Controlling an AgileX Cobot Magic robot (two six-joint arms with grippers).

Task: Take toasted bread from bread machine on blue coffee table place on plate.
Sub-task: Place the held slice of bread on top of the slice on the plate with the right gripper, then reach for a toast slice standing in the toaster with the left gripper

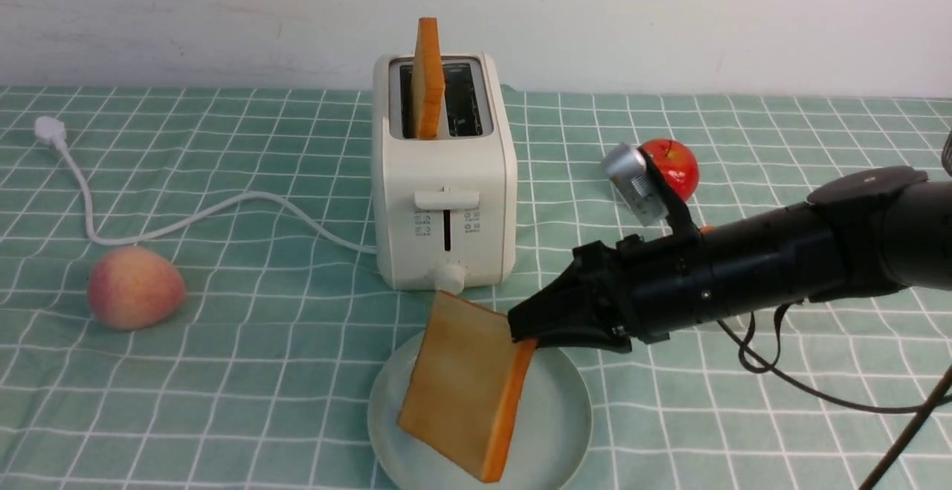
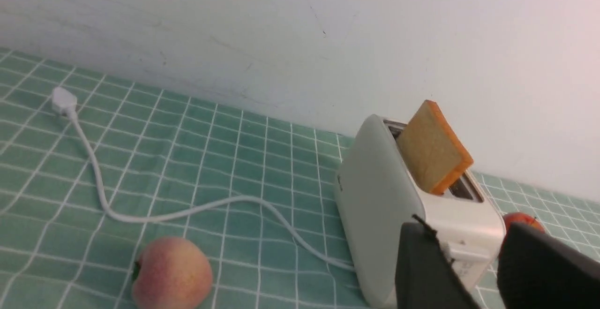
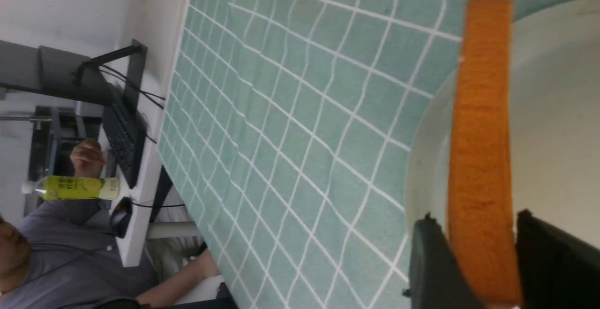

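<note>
Front view, lower centre: right gripper (image 1: 520,334) clamps one toast slice (image 1: 461,386) between its fingers (image 3: 431,262), tilted over the plate (image 1: 565,416) — ready to lay flat; left gripper (image 2: 464,234) fingers (image 2: 422,267) stand apart, empty.

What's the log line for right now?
right gripper: holding toast slice, tilted over plate | left gripper: open | second slice: in toaster

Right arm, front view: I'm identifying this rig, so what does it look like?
The right arm is a black tube with a wedge-shaped black tool. A silver cylinder sits on a black bracket, and a thin black cable loops beneath.
</note>
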